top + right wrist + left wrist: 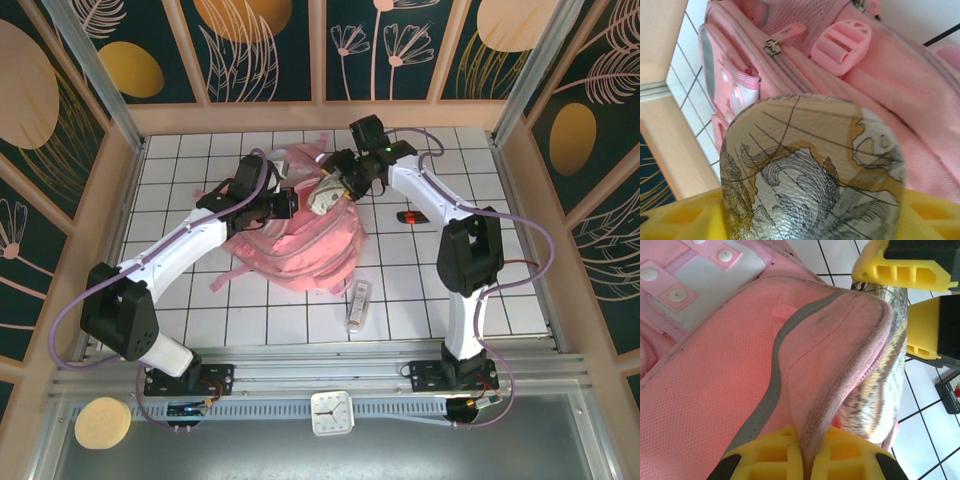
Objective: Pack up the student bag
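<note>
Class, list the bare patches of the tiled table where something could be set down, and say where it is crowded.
Bare tiles of the table: far left, between the left arm and the wall; near front, between the student bag, the white packet and the rail; right, past the right arm. Crowded: centre, around the bag.

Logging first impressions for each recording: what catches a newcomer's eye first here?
A pink bag lies mid-table on the white tiles. The left gripper pinches a fold of its fabric, while a map-print case sits in the right gripper beside that fold.
</note>
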Controlling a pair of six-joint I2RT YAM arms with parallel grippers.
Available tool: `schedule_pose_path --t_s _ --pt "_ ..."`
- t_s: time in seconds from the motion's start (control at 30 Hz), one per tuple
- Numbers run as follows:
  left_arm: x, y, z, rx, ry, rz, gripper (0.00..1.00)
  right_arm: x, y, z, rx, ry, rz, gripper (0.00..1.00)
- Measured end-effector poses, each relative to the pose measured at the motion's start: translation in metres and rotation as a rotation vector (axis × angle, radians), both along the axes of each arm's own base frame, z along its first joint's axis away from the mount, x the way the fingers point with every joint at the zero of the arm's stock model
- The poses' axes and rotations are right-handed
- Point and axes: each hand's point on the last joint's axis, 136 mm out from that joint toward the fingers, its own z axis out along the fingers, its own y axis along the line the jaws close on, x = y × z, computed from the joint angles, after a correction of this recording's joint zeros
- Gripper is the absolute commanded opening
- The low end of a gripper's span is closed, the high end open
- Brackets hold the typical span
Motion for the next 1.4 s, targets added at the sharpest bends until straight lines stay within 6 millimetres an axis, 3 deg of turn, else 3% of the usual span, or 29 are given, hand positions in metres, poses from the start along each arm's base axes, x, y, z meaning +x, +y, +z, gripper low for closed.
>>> schedule_pose_path --t_s 0.13,0.2,0.27,0.33,0.83,0.9,1.13,1.27,1.4 --pt "0.001 0.001 0.0 0.004 -0.002 0.005 0.0 0.0 0.008 0.001 0.021 -0.006 0.004 0.73" --pt "0.001 0.002 0.0 0.007 -0.003 0.009 0.0 0.002 0.01 0.002 0.03 -0.013 0.004 0.63" --pt "0.002 0.003 0.0 0.012 -0.006 0.015 0.0 0.002 0.011 0.0 0.039 -0.016 0.003 0.35" --pt "0.003 0.005 -0.001 0.018 -0.009 0.023 0.0 0.0 0.011 -0.005 0.047 -0.007 0.0 0.3" --pt "0.006 0.004 -0.005 0.004 0.017 0.061 0.0 -0.032 0.007 0.007 -0.002 -0.025 0.025 0.32" --pt "0.007 0.003 -0.006 -0.01 0.025 0.065 0.0 -0.036 0.016 0.004 -0.002 -0.018 0.041 0.36" --pt "0.01 0.005 -0.005 -0.02 0.028 0.095 0.0 -0.044 0.065 -0.01 -0.012 0.012 0.116 0.68" --pt "0.011 0.006 -0.005 -0.021 0.026 0.101 0.0 -0.047 0.061 -0.012 -0.016 0.008 0.114 0.74" --pt "0.009 0.003 -0.005 -0.027 0.031 0.09 0.0 -0.06 0.047 -0.003 0.027 -0.01 0.118 0.71"
